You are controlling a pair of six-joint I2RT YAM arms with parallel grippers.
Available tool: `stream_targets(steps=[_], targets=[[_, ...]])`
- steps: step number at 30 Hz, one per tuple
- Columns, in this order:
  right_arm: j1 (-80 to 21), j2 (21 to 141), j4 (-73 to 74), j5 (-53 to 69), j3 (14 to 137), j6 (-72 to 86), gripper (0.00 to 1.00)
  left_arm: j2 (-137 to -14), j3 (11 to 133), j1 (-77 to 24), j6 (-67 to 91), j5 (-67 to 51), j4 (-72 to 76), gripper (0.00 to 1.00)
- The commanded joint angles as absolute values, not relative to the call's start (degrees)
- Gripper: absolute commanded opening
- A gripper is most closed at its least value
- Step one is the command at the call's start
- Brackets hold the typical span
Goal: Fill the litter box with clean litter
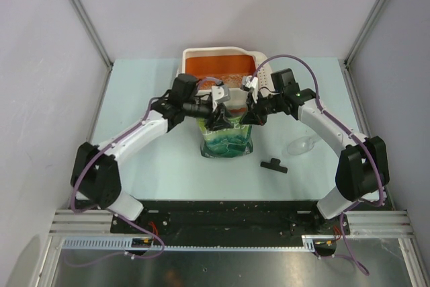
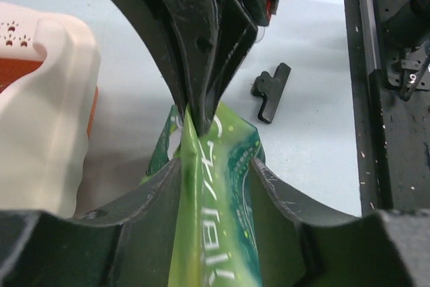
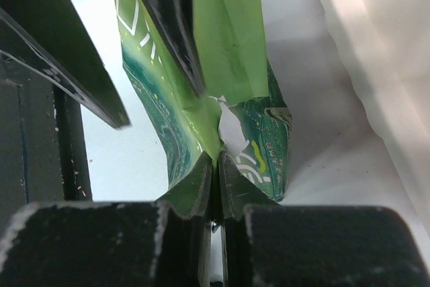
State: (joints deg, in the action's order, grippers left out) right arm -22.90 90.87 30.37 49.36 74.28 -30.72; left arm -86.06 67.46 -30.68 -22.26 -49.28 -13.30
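Observation:
The litter box (image 1: 201, 54), orange inside with a cream rim, stands at the back centre of the table; its pale wall (image 2: 47, 112) also fills the left of the left wrist view. In front of it a green pouch (image 1: 227, 140) stands upright. My right gripper (image 3: 216, 159) is shut on the pouch's top edge (image 3: 262, 139). My left gripper (image 2: 216, 162) is open, its fingers standing apart on either side of the same edge (image 2: 215, 233). From above, both grippers (image 1: 218, 120) (image 1: 254, 116) meet over the pouch. No clean litter shows in any view.
A black clip (image 1: 273, 165) lies on the table right of the pouch, and it shows in the left wrist view too (image 2: 271, 91). A clear scoop (image 1: 300, 146) lies further right, near the right arm. Grey walls enclose the table on three sides.

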Motion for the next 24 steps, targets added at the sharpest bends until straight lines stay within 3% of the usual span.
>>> stream_targets(steps=[1, 4, 8, 12, 13, 14, 16, 17, 20, 24], targets=[[-21.71, 90.26, 26.81, 50.45, 75.15, -28.04, 0.00, -90.60, 72.15, -32.87, -20.30, -48.34, -9.32, 0.47], [-21.71, 90.18, 26.72, 50.54, 75.15, -27.86, 0.00, -92.28, 72.86, -33.31, -19.78, -47.90, -8.79, 0.43], [-21.45, 90.26, 27.51, 50.71, 75.15, -27.95, 0.00, -92.99, 72.51, -33.57, -19.51, -46.68, -8.35, 0.22], [-21.09, 89.74, 28.30, 50.54, 75.15, -28.56, 0.01, -93.16, 71.55, -33.57, -19.60, -45.27, -7.82, 0.08], [-21.01, 89.30, 28.56, 50.19, 75.15, -28.91, 0.05, -93.16, 71.46, -33.57, -19.60, -45.26, -7.74, 0.05], [-20.05, 88.77, 30.57, 49.92, 75.84, -29.53, 0.17, -93.16, 71.37, -33.57, -19.34, -45.09, -7.47, 0.01], [-18.20, 88.07, 34.78, 50.62, 77.69, -32.16, 0.28, -93.16, 71.45, -33.57, -18.90, -45.17, -7.38, 0.00], [-15.84, 87.98, 39.76, 51.06, 79.70, -32.69, 0.39, -93.25, 71.54, -33.57, -18.11, -45.18, -7.12, 0.00], [-12.23, 87.98, 50.83, 51.94, 81.91, -37.51, 0.47, -93.87, 72.24, -33.66, -17.14, -45.61, -6.86, 0.00], [-7.82, 86.31, 62.64, 48.72, 79.73, -49.89, 0.50, -94.66, 72.69, -33.58, -16.35, -45.79, -6.86, 0.00]])
